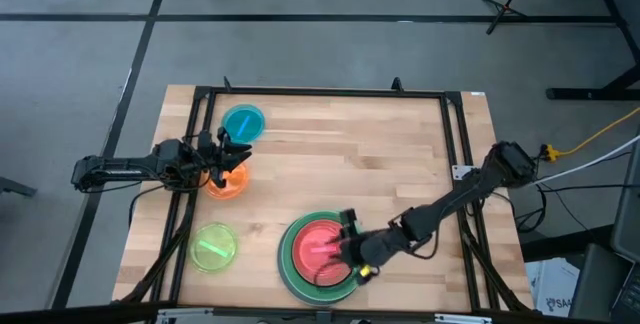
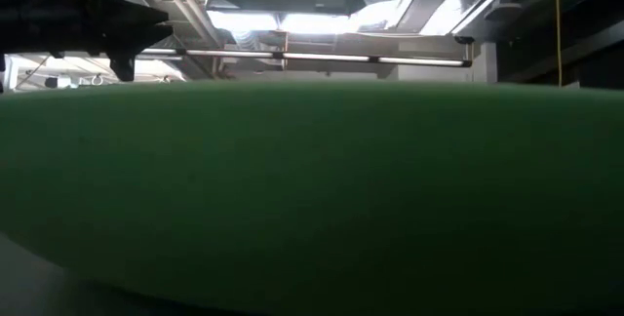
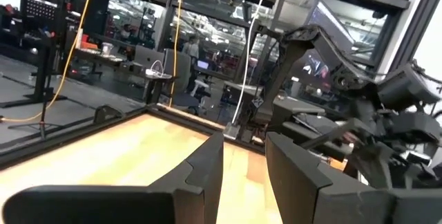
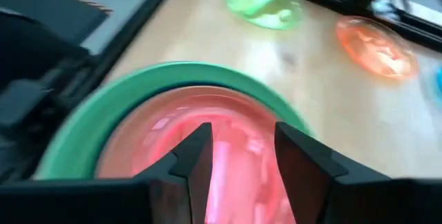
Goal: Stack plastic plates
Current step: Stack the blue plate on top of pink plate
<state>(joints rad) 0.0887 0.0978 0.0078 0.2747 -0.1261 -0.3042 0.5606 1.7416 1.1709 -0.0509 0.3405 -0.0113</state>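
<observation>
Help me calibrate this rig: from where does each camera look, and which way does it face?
High: overhead, straight down on table; both arms show.
Low: table height, level; green plate fills it.
Left wrist: on left arm, across the table toward the room; left gripper open.
Right wrist: on right arm, down at the pink plate; right gripper open.
Shared: high and right wrist both show pink, lime plate and orange plate.

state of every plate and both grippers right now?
stack: green plate rim outermost, other plates nested inside
pink plate: on top of the stack, lying flat
orange plate: alone on table, under left gripper
blue plate: alone on table
lime plate: alone on table
left gripper: above orange plate, empty
right gripper: open over pink plate, empty
</observation>
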